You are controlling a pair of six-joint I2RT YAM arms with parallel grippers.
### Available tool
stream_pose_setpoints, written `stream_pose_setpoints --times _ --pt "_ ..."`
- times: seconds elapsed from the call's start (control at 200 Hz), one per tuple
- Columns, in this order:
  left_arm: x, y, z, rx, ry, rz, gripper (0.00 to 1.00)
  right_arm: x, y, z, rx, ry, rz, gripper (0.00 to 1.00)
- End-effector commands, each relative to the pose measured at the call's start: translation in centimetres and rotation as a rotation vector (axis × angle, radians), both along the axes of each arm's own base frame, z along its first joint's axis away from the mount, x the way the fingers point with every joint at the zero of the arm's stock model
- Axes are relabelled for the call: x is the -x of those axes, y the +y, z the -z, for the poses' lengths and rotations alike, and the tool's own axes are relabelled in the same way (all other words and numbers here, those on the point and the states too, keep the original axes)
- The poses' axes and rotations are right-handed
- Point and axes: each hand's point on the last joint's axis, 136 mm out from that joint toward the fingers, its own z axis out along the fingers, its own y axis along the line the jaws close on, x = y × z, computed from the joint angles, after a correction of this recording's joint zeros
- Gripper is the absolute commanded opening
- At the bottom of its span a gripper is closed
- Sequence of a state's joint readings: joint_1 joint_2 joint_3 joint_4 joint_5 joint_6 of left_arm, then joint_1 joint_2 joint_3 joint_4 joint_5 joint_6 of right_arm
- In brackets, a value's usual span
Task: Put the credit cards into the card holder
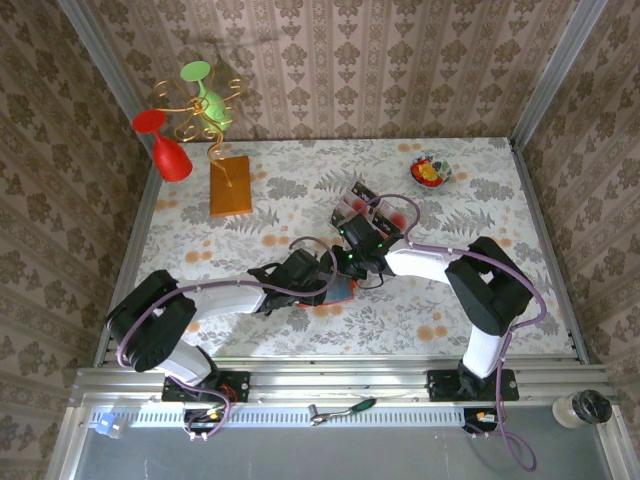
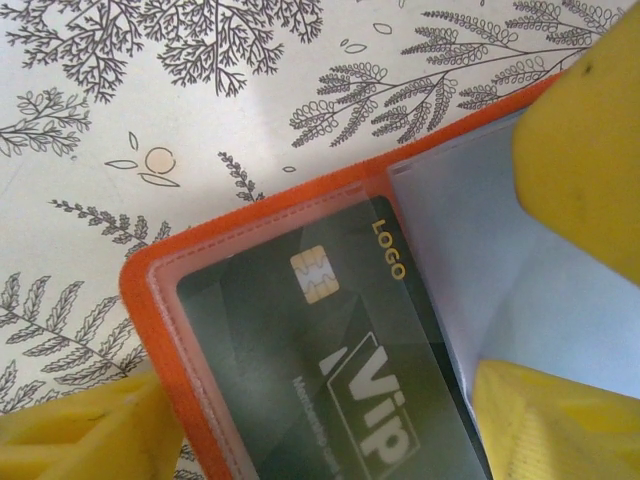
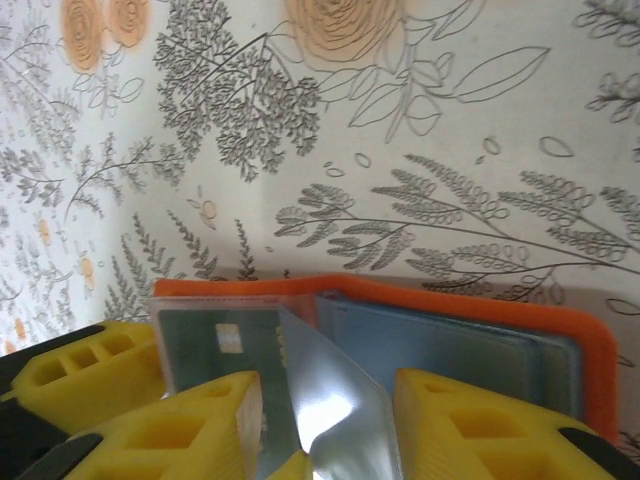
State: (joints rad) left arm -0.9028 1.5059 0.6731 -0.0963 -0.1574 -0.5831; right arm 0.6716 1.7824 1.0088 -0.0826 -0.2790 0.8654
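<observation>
The orange card holder (image 1: 342, 291) lies open at mid-table, where both arms meet. In the left wrist view its orange rim (image 2: 140, 290) frames a clear sleeve over a dark "VIP" credit card (image 2: 330, 380). My left gripper (image 2: 315, 430) is open, one finger outside the rim and one on the grey-blue inside. My right gripper (image 3: 325, 430) is open over the card holder (image 3: 500, 310), with a clear sleeve flap (image 3: 335, 395) standing up between its fingers beside the sleeved card (image 3: 215, 340). Loose credit cards (image 1: 352, 207) lie just beyond, some of them red (image 1: 403, 212).
An orange-brown block (image 1: 230, 185) bearing gold wire stands at the back left, with a red glass (image 1: 170, 152) and a green glass (image 1: 205, 92) hung from it. A small bowl (image 1: 430, 172) sits at the back right. Patterned walls close in three sides.
</observation>
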Motion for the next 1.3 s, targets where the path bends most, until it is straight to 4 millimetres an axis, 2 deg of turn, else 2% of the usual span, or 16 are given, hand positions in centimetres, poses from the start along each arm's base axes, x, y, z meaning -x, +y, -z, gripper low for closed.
stream_pose_setpoints --times 0.0,0.16,0.36,0.525,0.81,0.94,1.115,1.295 --pt "-0.6 0.6 -1.8 0.034 -0.046 -0.014 0.78 0.0 1.1 -2.2 -0.099 -0.003 -0.008 0.41" --pt "-1.7 1.7 -4.8 0.124 -0.089 -0.053 0.80 0.8 1.7 -3.4 -0.150 0.000 -0.010 0.52" --pt "-2.1 4.7 -6.5 0.186 -0.114 -0.132 0.81 2.2 3.1 -4.4 -0.187 -0.001 -0.022 0.64" --pt "-1.8 6.5 -6.6 0.192 -0.116 -0.167 0.81 3.0 4.9 -4.0 -0.191 0.012 -0.045 0.70" --pt "-1.4 8.8 -6.7 0.193 -0.120 -0.219 0.81 3.2 7.6 -1.6 -0.211 0.069 -0.036 0.71" --pt "-1.1 9.5 -7.0 0.210 -0.123 -0.232 0.81 3.0 7.8 -0.4 -0.217 0.094 -0.001 0.71" --pt "-0.7 9.8 -6.3 0.204 -0.103 -0.235 0.81 3.0 7.7 1.0 -0.229 0.120 0.035 0.71" --pt "-0.3 9.9 -5.2 0.196 -0.082 -0.236 0.81 3.0 7.5 0.9 -0.235 0.110 0.053 0.70"
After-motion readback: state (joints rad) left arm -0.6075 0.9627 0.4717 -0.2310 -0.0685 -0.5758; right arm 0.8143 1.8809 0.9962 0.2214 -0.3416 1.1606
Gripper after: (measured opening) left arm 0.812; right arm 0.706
